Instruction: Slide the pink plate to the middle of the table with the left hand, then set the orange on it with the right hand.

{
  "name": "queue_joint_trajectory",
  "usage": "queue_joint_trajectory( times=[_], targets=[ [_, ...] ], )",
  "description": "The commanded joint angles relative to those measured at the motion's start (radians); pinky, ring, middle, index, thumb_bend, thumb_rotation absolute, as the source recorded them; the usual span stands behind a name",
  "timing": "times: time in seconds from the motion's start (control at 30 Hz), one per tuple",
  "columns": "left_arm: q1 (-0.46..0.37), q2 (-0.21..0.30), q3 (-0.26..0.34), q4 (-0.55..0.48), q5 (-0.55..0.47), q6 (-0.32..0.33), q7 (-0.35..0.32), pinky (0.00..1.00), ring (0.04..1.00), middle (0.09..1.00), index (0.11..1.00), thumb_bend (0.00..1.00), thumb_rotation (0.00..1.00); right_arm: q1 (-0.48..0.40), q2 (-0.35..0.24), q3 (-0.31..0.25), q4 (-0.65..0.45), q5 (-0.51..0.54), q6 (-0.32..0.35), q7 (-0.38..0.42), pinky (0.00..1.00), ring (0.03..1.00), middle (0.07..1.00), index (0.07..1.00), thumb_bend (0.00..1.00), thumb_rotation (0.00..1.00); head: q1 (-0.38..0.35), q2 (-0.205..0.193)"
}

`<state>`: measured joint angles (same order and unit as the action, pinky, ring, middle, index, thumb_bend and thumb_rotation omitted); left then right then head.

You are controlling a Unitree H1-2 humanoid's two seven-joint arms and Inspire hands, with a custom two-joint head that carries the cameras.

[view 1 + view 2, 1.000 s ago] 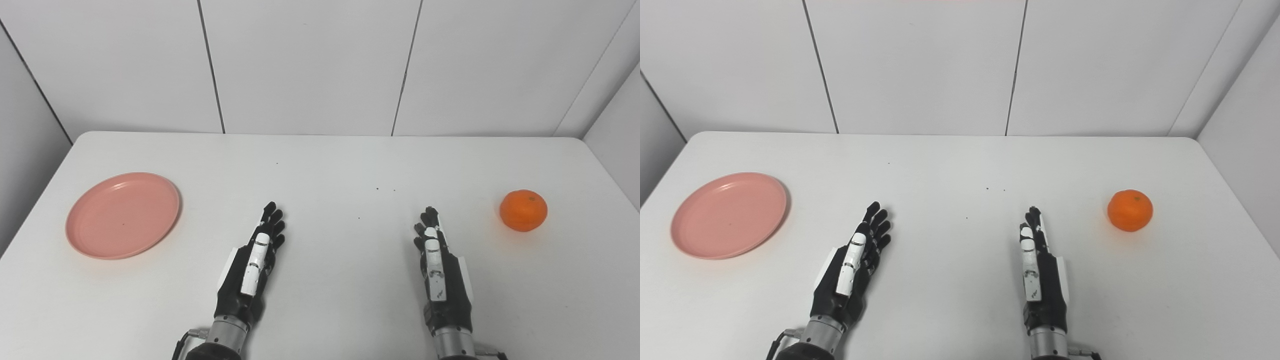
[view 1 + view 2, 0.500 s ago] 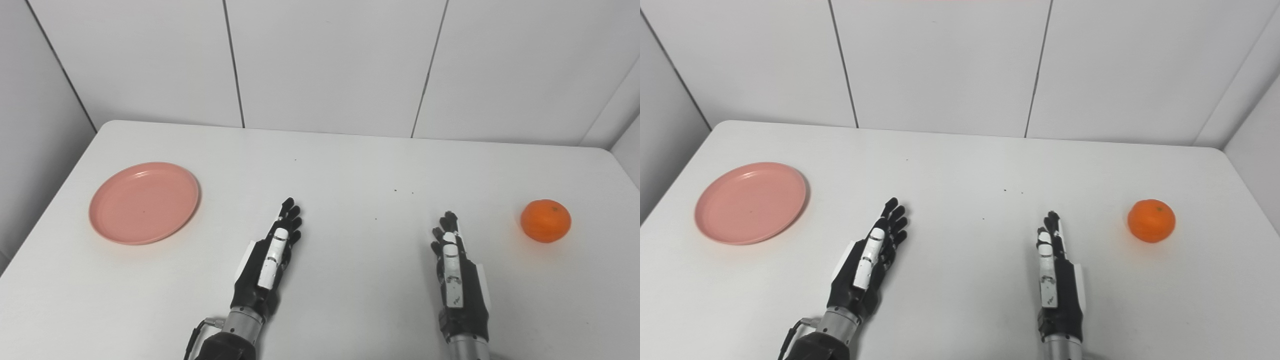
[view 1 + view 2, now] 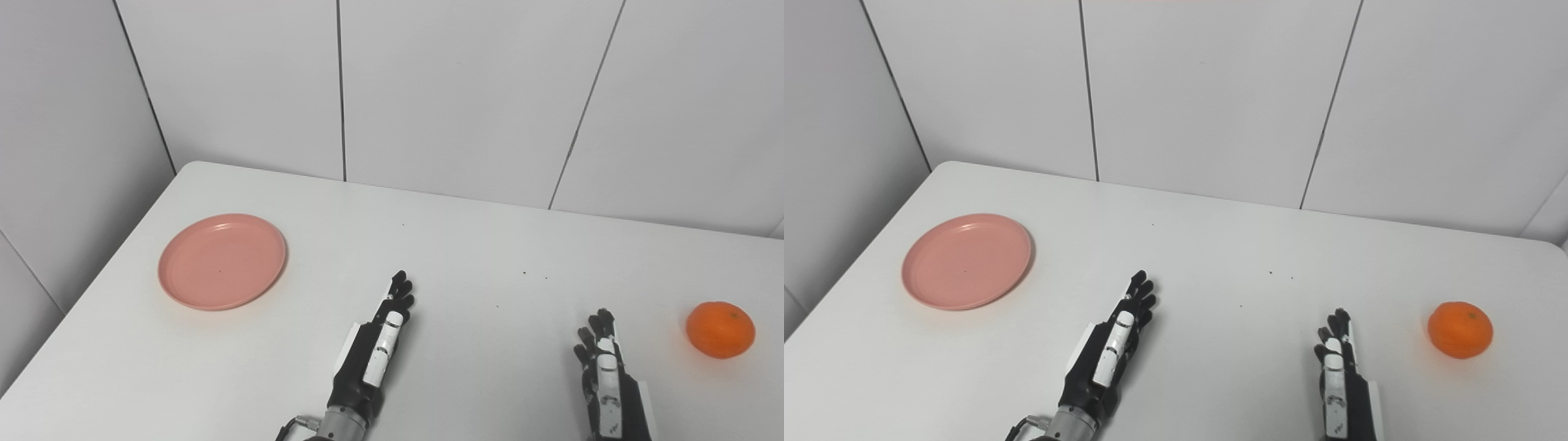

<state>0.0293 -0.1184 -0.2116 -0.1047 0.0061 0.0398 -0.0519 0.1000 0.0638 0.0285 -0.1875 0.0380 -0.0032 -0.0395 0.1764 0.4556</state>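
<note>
Left eye view shows both hands low on the white counter (image 3: 465,257), nearest the bottom edge. Right hand (image 3: 606,380) lies with fingers straight and held side by side, empty, partly cut off by the frame. Left hand (image 3: 376,352) lies the same way, fingers extended and slightly fanned, holding nothing. Orange (image 3: 720,329) sits to the right of the right hand, apart from it. Plate (image 3: 222,261), pink, rests farther back on the left side, well apart from the left hand, near the counter's left edge.
</note>
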Motion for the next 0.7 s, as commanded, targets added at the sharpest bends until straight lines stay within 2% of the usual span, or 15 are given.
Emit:
queue_joint_trajectory(
  times=[0.0,0.2,0.67],
  targets=[
    [-0.002,-0.019,-0.017,0.003,0.009,-0.008,-0.004,0.98,0.987,1.000,1.000,0.42,1.00,-0.005,-0.003,-0.004,-0.013,0.012,-0.057,0.012,0.98,0.964,0.979,0.988,0.24,1.00,0.005,-0.004],
    [0.002,-0.025,-0.020,0.010,0.022,-0.017,0.004,0.98,0.979,0.993,0.995,0.42,1.00,-0.004,-0.001,-0.005,-0.022,0.022,-0.039,0.015,0.99,0.965,0.982,0.988,0.22,1.00,0.004,-0.013],
    [0.001,-0.029,-0.018,0.014,0.025,-0.020,0.004,0.98,0.981,0.997,0.997,0.41,1.00,0.002,-0.008,-0.001,-0.029,0.010,-0.040,0.019,0.99,0.967,0.980,0.990,0.20,1.00,0.008,-0.007]
  ],
)
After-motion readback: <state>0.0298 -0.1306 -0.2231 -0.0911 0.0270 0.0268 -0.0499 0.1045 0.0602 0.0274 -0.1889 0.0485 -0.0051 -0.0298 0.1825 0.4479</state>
